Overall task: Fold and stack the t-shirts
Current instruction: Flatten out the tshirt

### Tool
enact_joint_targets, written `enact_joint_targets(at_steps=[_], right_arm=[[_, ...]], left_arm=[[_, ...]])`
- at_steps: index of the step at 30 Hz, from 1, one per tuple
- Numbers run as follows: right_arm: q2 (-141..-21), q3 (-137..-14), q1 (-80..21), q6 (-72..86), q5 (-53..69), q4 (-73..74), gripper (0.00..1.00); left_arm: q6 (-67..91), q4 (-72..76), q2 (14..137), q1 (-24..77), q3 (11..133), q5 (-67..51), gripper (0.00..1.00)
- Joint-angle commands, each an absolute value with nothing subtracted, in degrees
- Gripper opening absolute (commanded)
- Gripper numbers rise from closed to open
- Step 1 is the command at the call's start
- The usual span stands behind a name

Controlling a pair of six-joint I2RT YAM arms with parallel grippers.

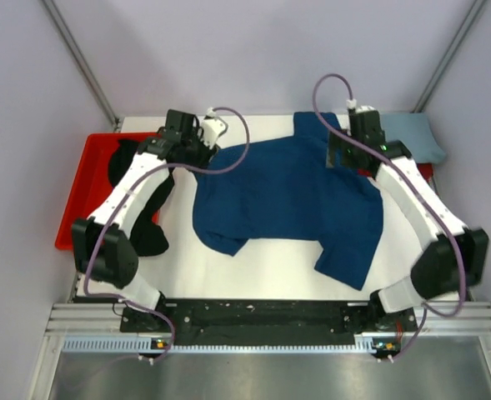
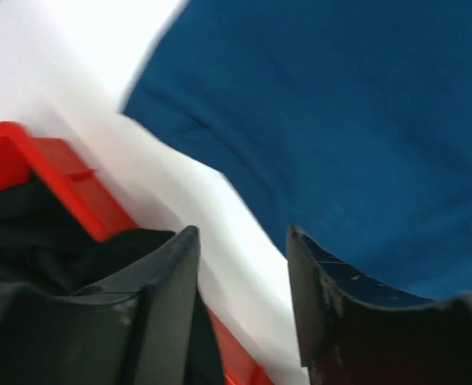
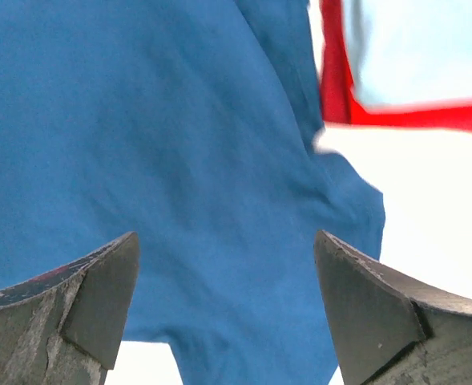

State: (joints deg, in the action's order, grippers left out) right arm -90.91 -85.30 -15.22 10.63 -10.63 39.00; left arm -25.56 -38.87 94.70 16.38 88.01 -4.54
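The dark navy blue cotton t-shirt (image 1: 287, 196) lies spread over the middle of the white surface (image 1: 270, 267). It reaches from the far edge toward the near side, where two lobes of cloth trail off, a short one at near left and a longer one at near right. It is opened out but not squared: the edges run crooked, and the right wrist view shows soft creases. No print shows on the upper face.

The left hand (image 2: 240, 241) hangs over the shirt's far-left edge with its fingers apart and nothing between them. Bare surface and the corner of the rigid red plastic tray (image 1: 74, 208) lie beneath it. The right hand (image 3: 227, 241) hovers over the far-right part of the shirt, fingers spread wide and likewise empty.

The crumpled black t-shirt (image 1: 149, 225) spills out of the red tray onto the surface at the left. The pale grey-blue t-shirt (image 1: 420, 133) sits at the far-right corner, apart from the navy one.

By my reading, the step in hand is laying the navy shirt out, and no fold has begun. The next move calls for each hand to drop onto an edge or corner on its own side and pinch only the top layer. They would then either tug the cloth flat or carry one side across for a first fold. Both arms need to move together so the fabric does not bunch.
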Motion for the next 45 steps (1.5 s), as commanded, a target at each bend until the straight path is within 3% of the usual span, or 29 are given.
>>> enact_joint_targets(at_steps=[1, 8, 16, 24, 25, 27, 29, 30, 31, 33, 45], right_arm=[[-76.23, -66.92, -14.77, 21.42, -19.15, 34.99, 0.88], [-63.65, -43.28, -12.48, 35.67, -21.61, 30.50, 0.82], [-52.66, -28.31, -5.36, 52.98, -22.58, 32.61, 0.77], [-58.43, -23.38, -5.19, 57.04, -17.33, 30.69, 0.73], [-59.58, -22.86, -5.19, 56.78, -15.49, 29.02, 0.72], [-62.22, -21.80, -5.27, 55.90, -11.62, 25.77, 0.58], [-63.72, -20.92, -5.19, 55.02, -8.02, 21.91, 0.41], [-63.81, -20.40, -5.19, 54.67, -6.61, 19.45, 0.24], [-63.72, -19.69, -5.19, 53.97, -4.94, 17.25, 0.14], [-61.98, -19.77, -5.27, 50.73, -1.77, 13.81, 0.00], [-41.50, -45.76, -5.27, 28.23, -3.87, 27.59, 0.00]], left_arm=[[-27.42, -46.04, 84.04, 21.17, 78.16, -16.34, 0.49], [-27.86, -44.92, 79.37, 34.17, 60.32, -13.37, 0.51], [-27.07, -40.70, 86.12, 41.30, 57.22, -9.06, 0.58], [-27.95, -35.16, 93.68, 42.10, 54.14, -4.75, 0.57], [-27.95, -34.81, 94.04, 42.10, 53.88, -4.22, 0.55], [-27.78, -34.28, 94.92, 42.01, 53.61, -2.04, 0.45], [-27.86, -34.54, 95.01, 41.75, 53.70, -0.62, 0.26], [-27.95, -34.89, 94.66, 41.57, 53.79, -0.79, 0.17], [-27.86, -35.15, 94.31, 41.40, 53.96, -1.14, 0.01], [-28.12, -35.59, 93.08, 40.87, 54.14, -0.53, 0.00], [-36.02, -43.59, 73.84, 25.76, 68.28, 12.73, 0.00]])
